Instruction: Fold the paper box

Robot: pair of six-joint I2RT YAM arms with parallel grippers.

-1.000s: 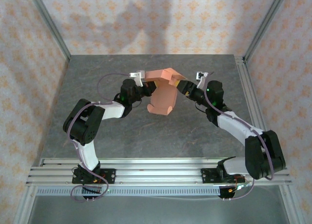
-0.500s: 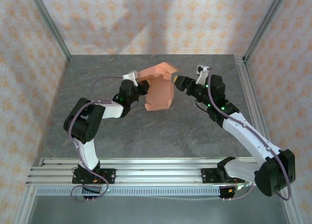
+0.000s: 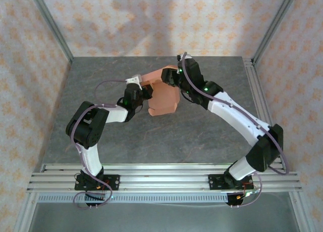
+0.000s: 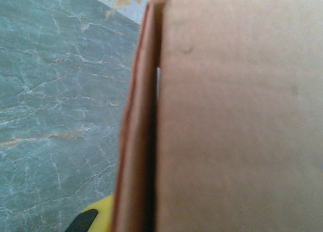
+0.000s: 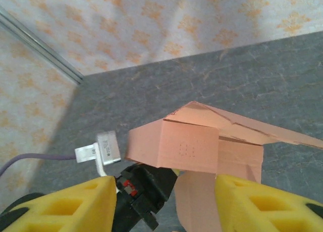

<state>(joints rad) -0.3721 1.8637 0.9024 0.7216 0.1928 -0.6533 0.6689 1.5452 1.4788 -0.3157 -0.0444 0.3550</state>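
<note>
The paper box (image 3: 164, 98) is a salmon-orange, half-folded cardboard shape held just above the table's middle, with a rounded flap hanging toward the front. My left gripper (image 3: 146, 92) is shut on its left edge. In the left wrist view the cardboard (image 4: 237, 121) is pressed close to the lens, and one yellow fingertip (image 4: 93, 219) peeks out at the bottom. My right gripper (image 3: 169, 79) reaches over the box's far top from the right. Its yellow fingers (image 5: 65, 206) stand apart and open, with the box's top panel (image 5: 189, 146) just ahead between them.
The grey marble table (image 3: 105, 137) is bare round the box. Aluminium frame posts (image 3: 50, 25) and patterned walls close the back and sides. In the right wrist view the left arm's black wrist (image 5: 146, 191) and its white camera mount (image 5: 103, 151) sit right under the box.
The right arm has swung from the box's right side to over its far top, and its jaws have narrowed somewhat. The left gripper still holds the box, which has shifted slightly left.
</note>
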